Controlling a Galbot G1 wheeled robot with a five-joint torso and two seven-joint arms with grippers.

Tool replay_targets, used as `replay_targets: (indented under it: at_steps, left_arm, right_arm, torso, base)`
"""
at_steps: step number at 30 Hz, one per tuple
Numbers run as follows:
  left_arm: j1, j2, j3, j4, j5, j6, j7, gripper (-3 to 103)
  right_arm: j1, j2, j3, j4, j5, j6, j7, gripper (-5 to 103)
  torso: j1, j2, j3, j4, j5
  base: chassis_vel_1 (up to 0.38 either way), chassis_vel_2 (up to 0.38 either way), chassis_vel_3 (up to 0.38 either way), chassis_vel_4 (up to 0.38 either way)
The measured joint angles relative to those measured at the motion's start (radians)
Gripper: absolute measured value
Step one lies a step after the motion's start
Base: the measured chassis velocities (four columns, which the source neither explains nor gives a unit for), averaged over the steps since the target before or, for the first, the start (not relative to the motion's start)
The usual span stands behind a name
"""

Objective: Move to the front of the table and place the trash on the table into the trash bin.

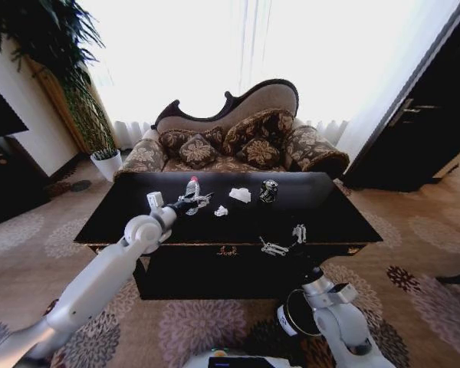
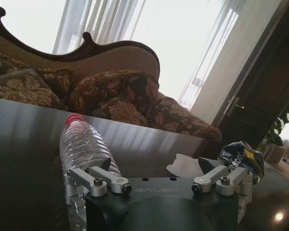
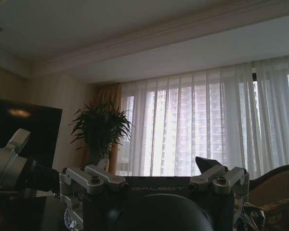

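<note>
a: head view. black worktop (image 1: 123, 218) in front of the patterned sofa (image 1: 238, 138). left gripper (image 1: 193, 201) reaches over the worktop's left-centre, at a clear plastic bottle (image 1: 192, 189) with a red cap.
b: fingers?
a: left wrist view: fingers spread wide, bottle lying on its side just ahead of one fingertip, not clamped. no contact i can confirm.
b: other trash?
a: a crumpled white paper wad (image 1: 240, 195) mid-worktop, a smaller white scrap (image 1: 221, 211) just in front of it, and a dark can (image 1: 269, 191) with a silver top to the right of the wad. in the left wrist view the can (image 2: 241, 159) looks crushed.
b: right arm?
a: right gripper (image 1: 285, 242) hovers by the worktop's front edge, right of centre, fingers apart, holding nothing. the round bin (image 1: 295, 313) sits on the carpet below it, close beside the right forearm.
</note>
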Motion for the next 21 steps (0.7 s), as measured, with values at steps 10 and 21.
replay_targets:
  at_steps: [10, 21]
  left_arm:
    - [0.056, -0.012, -0.038, -0.008, 0.041, -0.013, 0.073, 100]
    - [0.137, -0.007, -0.143, -0.055, 0.108, -0.014, 0.09, 100]
  right_arm:
    - [0.007, -0.004, -0.01, -0.007, -0.001, 0.003, -0.007, 100]
    - [0.006, -0.009, -0.012, -0.019, 0.0, 0.02, -0.022, 100]
  torso:
    - [0.0, 0.0, 0.0, -0.0001, 0.0]
    - [0.0, 0.0, 0.0, -0.0003, -0.0001]
  base:
    - [0.0, 0.0, 0.0, 0.0]
    - [0.0, 0.0, 0.0, 0.0]
